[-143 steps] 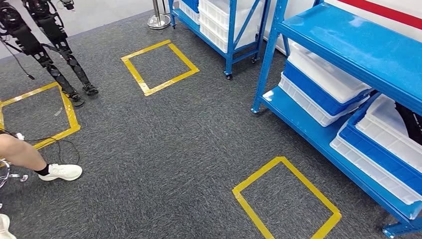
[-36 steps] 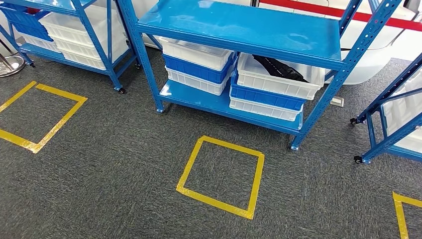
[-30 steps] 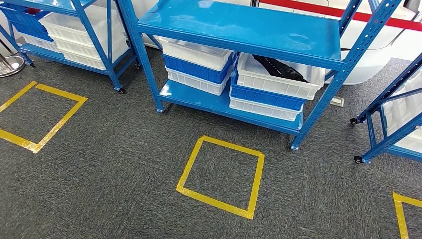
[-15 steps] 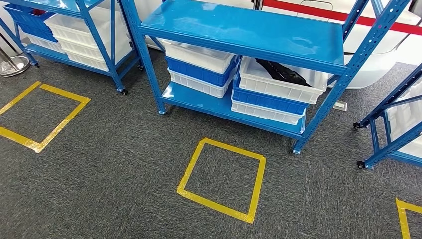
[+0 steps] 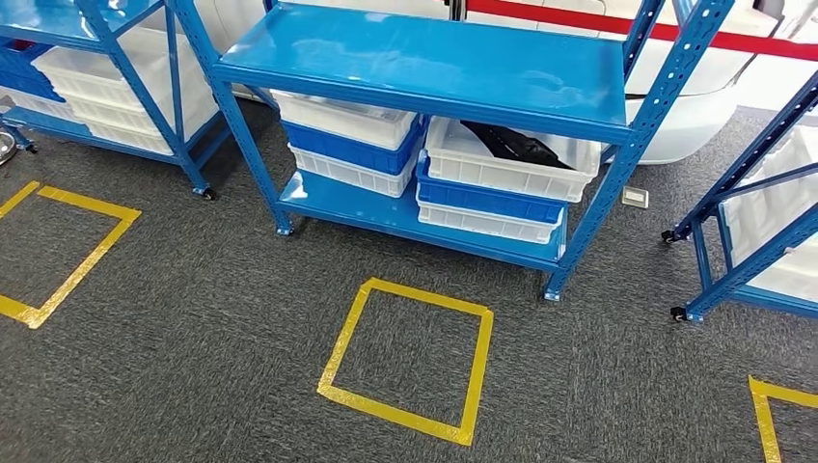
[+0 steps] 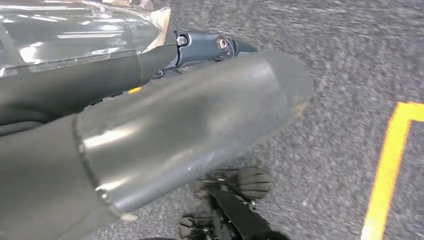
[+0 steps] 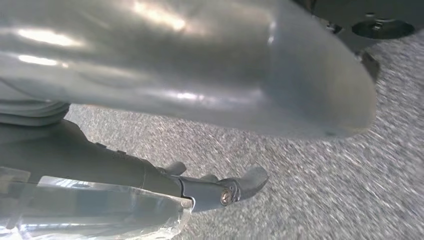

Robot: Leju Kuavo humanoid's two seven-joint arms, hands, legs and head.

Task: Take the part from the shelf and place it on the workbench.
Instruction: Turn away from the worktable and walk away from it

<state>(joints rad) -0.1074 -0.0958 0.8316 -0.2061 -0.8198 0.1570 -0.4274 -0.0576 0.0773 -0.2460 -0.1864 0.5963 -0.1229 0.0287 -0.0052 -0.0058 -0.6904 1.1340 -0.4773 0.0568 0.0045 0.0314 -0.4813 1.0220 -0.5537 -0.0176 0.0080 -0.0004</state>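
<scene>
whole view slid over, so the robot's walking up to the shelf (image 5: 424,58); black part (image 5: 508,143) sits in its bin (image 5: 502,169). left robot hand (image 6: 190,125) and right robot hand (image 7: 200,75): can't tell if apart or together.

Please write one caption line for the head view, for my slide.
Blue metal shelf rack holding stacked white and blue plastic bins, a black part in the top right bin, yellow tape square on grey carpet.

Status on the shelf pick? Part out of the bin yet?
Not yet. Done: the blue shelf now faces the head view, with a yellow floor square before it. In hand: nothing; the black part lies in the top white bin on the lower level. Both wrist views show carpet beneath hanging arms, hand states unclear. Left: reach in, grasp, carry to the workbench.
</scene>
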